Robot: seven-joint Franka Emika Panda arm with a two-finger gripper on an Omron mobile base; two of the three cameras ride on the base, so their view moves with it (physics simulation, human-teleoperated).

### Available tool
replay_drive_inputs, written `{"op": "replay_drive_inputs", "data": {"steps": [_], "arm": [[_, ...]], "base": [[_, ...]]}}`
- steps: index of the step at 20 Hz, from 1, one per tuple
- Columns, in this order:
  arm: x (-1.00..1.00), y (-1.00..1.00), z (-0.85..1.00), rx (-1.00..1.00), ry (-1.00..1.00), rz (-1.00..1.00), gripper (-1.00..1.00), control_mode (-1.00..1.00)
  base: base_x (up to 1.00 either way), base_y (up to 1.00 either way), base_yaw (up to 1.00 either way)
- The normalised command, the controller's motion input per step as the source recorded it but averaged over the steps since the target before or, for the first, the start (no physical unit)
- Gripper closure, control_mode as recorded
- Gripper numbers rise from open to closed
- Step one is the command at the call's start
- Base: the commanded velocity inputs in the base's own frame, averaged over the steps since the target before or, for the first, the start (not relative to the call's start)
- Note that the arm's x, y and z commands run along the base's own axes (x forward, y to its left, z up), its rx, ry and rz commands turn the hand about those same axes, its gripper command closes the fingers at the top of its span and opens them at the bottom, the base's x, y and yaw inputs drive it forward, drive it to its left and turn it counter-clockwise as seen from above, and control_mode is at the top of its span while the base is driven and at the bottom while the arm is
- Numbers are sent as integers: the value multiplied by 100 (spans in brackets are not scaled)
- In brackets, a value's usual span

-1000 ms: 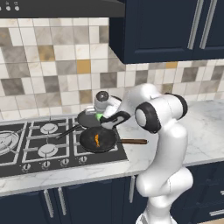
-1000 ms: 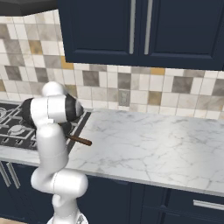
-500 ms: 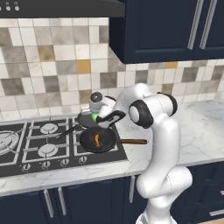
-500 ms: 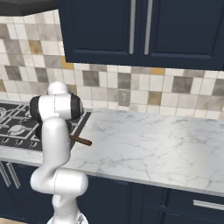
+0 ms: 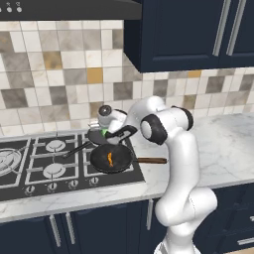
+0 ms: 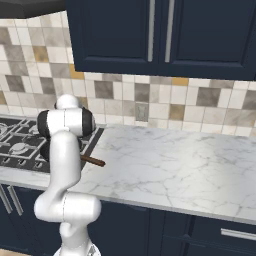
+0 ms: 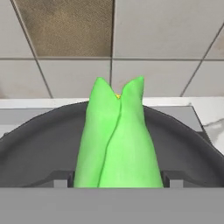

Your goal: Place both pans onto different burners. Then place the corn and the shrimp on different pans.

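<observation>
Clearly the claw [image 7: 117, 183] was shut around the corn [image 7: 116, 140], which stood between its fingers above the rear pan [image 7: 39, 144].

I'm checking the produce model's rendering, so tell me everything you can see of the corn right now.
The corn looks like a smooth bright green husk, two overlapping leaves ending in two pointed tips with a speck of yellow between them. In the hand view it stands between the end effector fingertips, over the dark bowl of the rear pan, pointing toward the tiled wall. From the left base view it is just a small green patch at the rear pan's edge. Whether it touches the pan cannot be told.
</observation>
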Motion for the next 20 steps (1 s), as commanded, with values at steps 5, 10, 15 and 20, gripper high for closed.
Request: {"op": "replay_drive_inputs", "data": {"steps": [5, 10, 15, 20], "arm": [[2, 10, -60, -1, 1, 0, -100, -100], [-33, -10, -13, -4, 0, -1, -100, -100], [-28, -28, 28, -2, -2, 0, -100, -100], [-18, -25, 56, 0, -2, 0, -100, -100]], "base": [[0, 0, 0], [0, 0, 0], [0, 0, 0], [0, 0, 0]]}}
